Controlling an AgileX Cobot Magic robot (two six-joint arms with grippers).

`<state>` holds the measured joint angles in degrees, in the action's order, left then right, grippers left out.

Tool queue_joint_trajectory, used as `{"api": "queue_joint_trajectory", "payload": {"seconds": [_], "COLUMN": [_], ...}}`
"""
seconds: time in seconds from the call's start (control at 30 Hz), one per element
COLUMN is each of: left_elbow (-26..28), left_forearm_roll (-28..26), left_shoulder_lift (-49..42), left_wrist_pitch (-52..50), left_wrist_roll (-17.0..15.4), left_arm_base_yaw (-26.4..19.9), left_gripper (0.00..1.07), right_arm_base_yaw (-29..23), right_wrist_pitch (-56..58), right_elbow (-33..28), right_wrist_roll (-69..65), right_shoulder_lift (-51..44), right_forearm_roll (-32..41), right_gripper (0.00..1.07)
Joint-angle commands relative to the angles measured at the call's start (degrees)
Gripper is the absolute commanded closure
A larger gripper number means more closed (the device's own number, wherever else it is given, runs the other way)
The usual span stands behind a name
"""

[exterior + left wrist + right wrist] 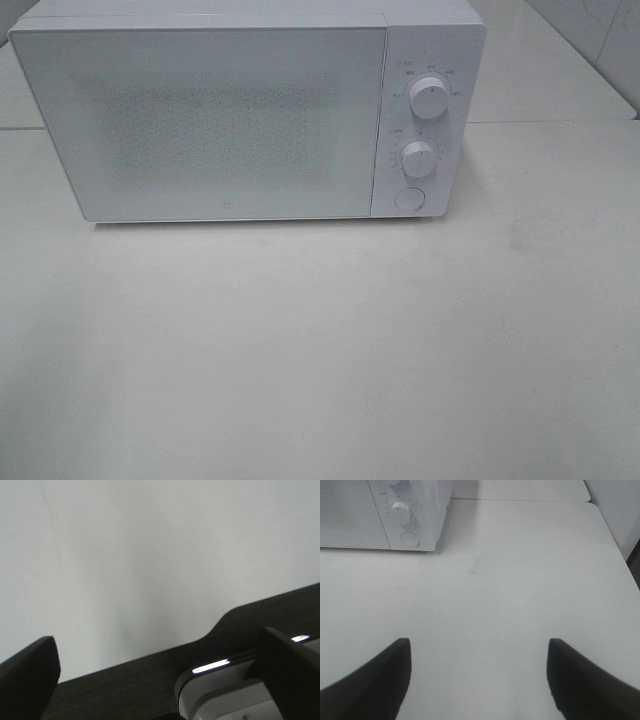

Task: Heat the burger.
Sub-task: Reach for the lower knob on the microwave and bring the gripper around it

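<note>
A: What takes up most of the scene?

B: The pale table [320, 350], bare across its front half in the high view. At its back stands the white microwave [240, 110], with its door [200, 120] shut and speckled grey.

A: And the burger?

B: It shows in none of the three views, and nothing can be made out through the door. Where it sits cannot be told.

A: What of the left gripper [157, 640]?

B: Its jaws stand spread wide, one dark finger [30, 680] at each side of its wrist view. Nothing lies between them and they touch nothing. Under it is a pale surface, then a dark band [125, 680], and a grey-white part [220, 690] with a bright strip. What that part belongs to cannot be told.

A: The right gripper [478, 642]?

B: Also wide apart, though a little less so. It holds nothing and hangs above bare tabletop, well apart from the microwave's right front corner. Neither gripper appears in the high view.

A: The small things?

B: On the microwave's right-hand panel, an upper knob [429, 98], a lower knob [418, 158] beneath it, and a round button [409, 198] at the foot.
</note>
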<state>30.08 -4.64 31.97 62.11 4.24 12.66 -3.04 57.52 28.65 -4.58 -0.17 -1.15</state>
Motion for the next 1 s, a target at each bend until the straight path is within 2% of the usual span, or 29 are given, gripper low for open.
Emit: {"api": "queue_joint_trajectory", "payload": {"seconds": [0.03, 0.53, 0.6, 0.63, 0.7, 0.73, 0.8, 1.0], "left_elbow": [-0.29, -0.29, -0.29, -0.29, -0.29, -0.29, -0.23, -0.23], "left_forearm_roll": [-0.63, -3.84, -3.78, -3.78, -3.84, -3.84, -4.07, -4.13], "left_shoulder_lift": [-4.24, -25.61, -30.25, -30.25, -33.92, -33.92, -33.4, -33.58], "left_wrist_pitch": [-0.57, -0.8, -0.8, -0.8, -0.8, -0.8, -0.92, -0.92], "left_wrist_roll": [0.23, -0.11, -0.11, -0.11, -0.11, -0.11, -0.11, -0.11], "left_arm_base_yaw": [-0.06, -0.52, -3.32, -3.32, -7.91, -7.91, -12.78, -14.44], "left_gripper": [0.06, 0.06, 0.06, 0.06, 0.06, 0.06, 0.06, 0.06], "right_arm_base_yaw": [0.4, 0.4, 0.4, 0.4, 0.4, 0.4, 0.4, 0.4], "right_wrist_pitch": [-0.34, -0.34, -0.34, -0.34, -0.34, -0.34, -0.34, -0.34], "right_elbow": [-0.11, -0.11, -0.11, -0.11, -0.11, -0.11, -0.11, -0.11], "right_wrist_roll": [0.17, 0.17, 0.17, 0.17, 0.17, 0.17, 0.11, 0.17], "right_shoulder_lift": [-1.78, -1.78, -1.78, -1.78, -1.78, -1.78, -1.72, -1.72], "right_forearm_roll": [-0.23, -0.23, -0.23, -0.23, -0.23, -0.23, -0.23, -0.23], "right_gripper": [0.33, 0.33, 0.33, 0.33, 0.33, 0.33, 0.33, 0.33]}}
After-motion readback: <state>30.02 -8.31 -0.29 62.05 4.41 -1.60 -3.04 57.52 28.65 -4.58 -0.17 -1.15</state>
